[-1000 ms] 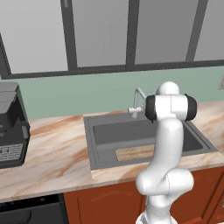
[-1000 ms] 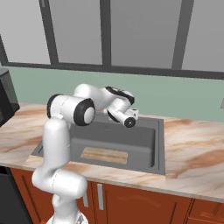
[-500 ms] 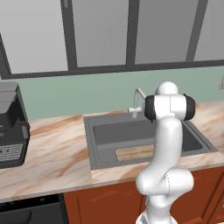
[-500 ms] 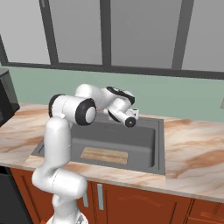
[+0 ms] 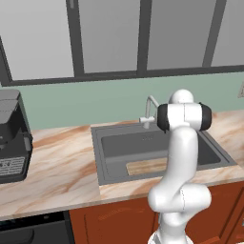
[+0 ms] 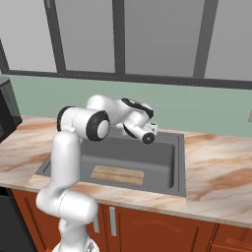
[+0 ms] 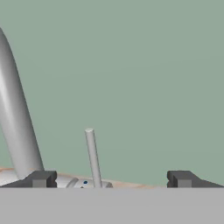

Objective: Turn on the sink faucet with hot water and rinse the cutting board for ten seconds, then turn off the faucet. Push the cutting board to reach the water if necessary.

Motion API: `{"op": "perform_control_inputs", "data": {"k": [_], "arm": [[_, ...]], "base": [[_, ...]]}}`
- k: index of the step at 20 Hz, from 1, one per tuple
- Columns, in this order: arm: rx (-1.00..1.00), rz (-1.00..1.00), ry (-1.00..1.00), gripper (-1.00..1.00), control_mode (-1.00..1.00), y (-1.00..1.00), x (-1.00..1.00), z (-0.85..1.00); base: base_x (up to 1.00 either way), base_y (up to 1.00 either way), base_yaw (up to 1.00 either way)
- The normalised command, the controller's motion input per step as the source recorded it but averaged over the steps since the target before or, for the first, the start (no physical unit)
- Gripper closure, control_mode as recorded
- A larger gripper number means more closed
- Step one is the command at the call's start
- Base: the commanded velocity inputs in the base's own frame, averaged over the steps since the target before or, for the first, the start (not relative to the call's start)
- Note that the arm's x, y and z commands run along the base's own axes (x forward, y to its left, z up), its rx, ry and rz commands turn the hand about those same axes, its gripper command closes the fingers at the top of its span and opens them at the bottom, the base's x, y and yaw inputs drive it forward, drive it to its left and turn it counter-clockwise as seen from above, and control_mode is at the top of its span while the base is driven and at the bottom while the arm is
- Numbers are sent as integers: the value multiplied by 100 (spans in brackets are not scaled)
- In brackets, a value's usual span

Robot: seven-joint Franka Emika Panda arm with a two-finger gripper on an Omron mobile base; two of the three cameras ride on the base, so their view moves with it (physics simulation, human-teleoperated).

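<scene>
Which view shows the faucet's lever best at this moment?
The hand view: the lever stands as a thin rod between the open jaws, beside the spout. In the left base view the sink faucet is small and its lever indistinct; in the right base view the arm covers it.

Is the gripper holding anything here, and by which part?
Nothing held. The gripper has open jaws, with the faucet lever standing between them, untouched.

A: Where do the base views look from?

B: From behind the arm, left and right, down onto the same sink (image 5: 105, 164) (image 6: 179, 162).

A: And the hand view?

B: Very close, facing the wall just past the fingertips, the sink faucet (image 7: 15, 127) rising left of them.
</scene>
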Motion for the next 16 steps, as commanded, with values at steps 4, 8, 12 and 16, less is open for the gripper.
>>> {"op": "perform_control_inputs", "data": {"k": [4,8,12,16], "arm": [[0,0,0,-100,-100,-3,12,-12],[0,0,0,-100,-100,0,15,-9],[0,0,0,-100,-100,0,8,-4],[0,0,0,-100,-100,0,14,-1]], "base": [[0,0,0],[0,0,0],[0,0,0],[0,0,0]]}}
